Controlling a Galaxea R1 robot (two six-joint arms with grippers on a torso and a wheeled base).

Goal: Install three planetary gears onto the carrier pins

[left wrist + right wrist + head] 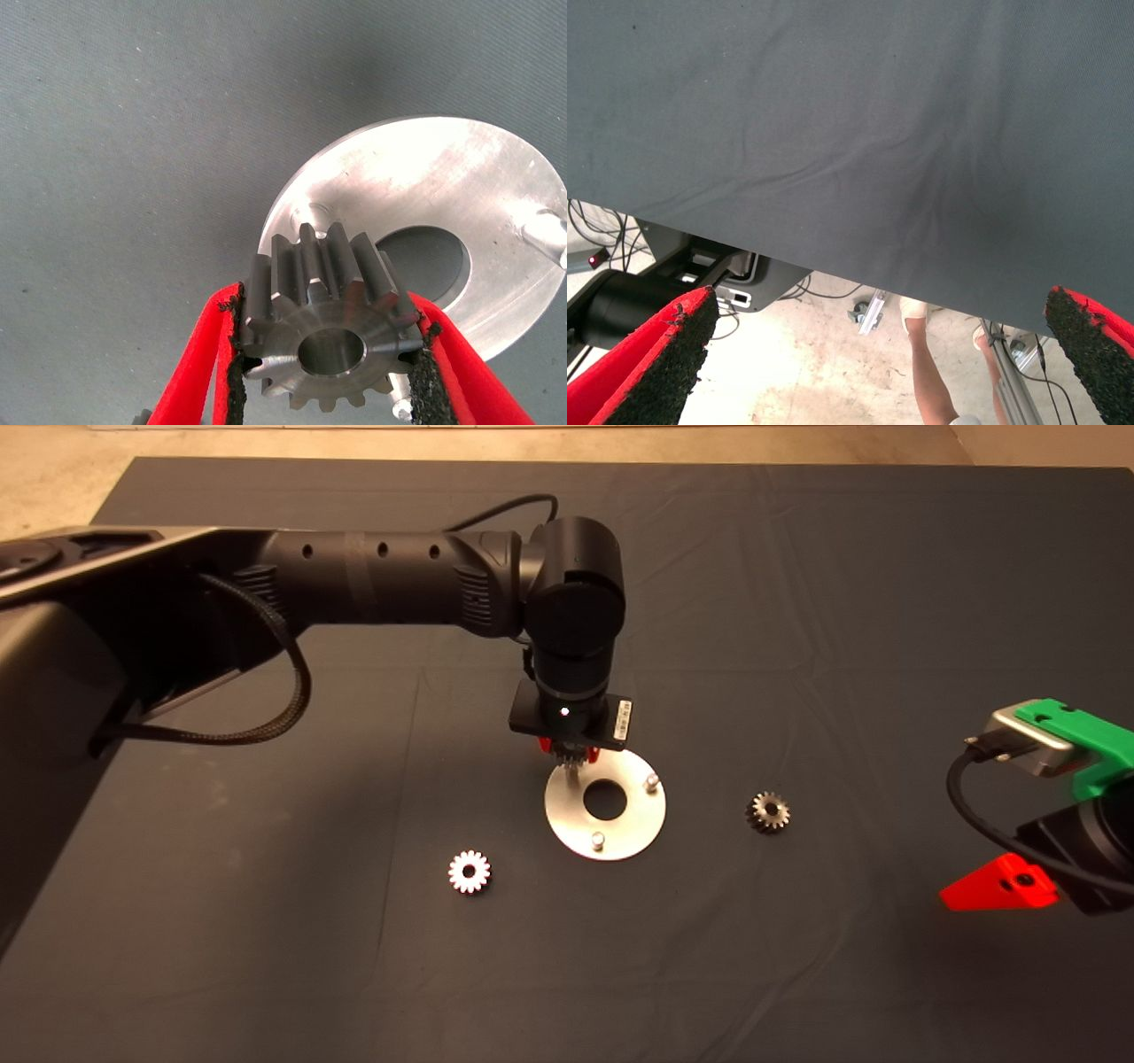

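Head view: two gears (469, 871) (768, 811) loose, one (328, 332) in left gripper (332, 350).

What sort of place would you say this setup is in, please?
Probably a robotics lab or test bench: a dark mat holding a silver disc and loose gears, with cables on the bare floor beyond.

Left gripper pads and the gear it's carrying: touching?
Touching. In the left wrist view the left gripper has both black pads pressed against the teeth of the planetary gear, held over the silver disc.
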